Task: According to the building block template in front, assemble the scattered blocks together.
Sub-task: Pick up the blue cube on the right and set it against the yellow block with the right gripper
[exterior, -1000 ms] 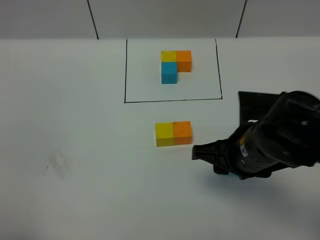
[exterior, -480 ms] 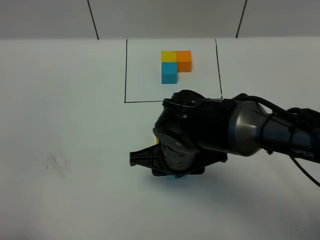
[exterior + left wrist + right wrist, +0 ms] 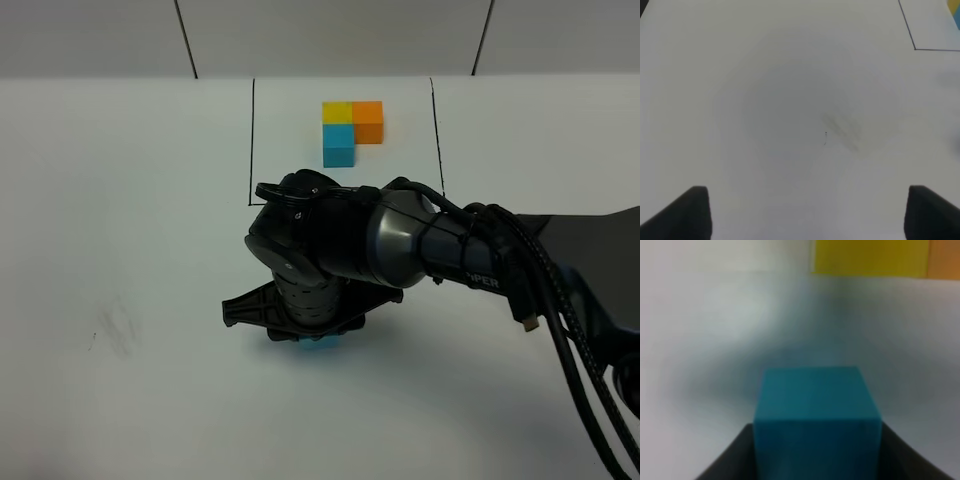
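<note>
Right fingers [image 3: 817,460] pinch the sky-blue cube [image 3: 816,415]; left fingers [image 3: 805,210] spread, idle. Best: seat it square beneath the yellow cube [image 3: 870,257], matching the template [image 3: 352,130].

I see a white table [image 3: 130,200] with a thin black rectangle [image 3: 250,140] drawn at its far middle. Inside the frame sits the block template [image 3: 350,130]: yellow, orange and sky-blue cubes joined. On the near left, a faint grey smudge [image 3: 115,330] marks the surface.
</note>
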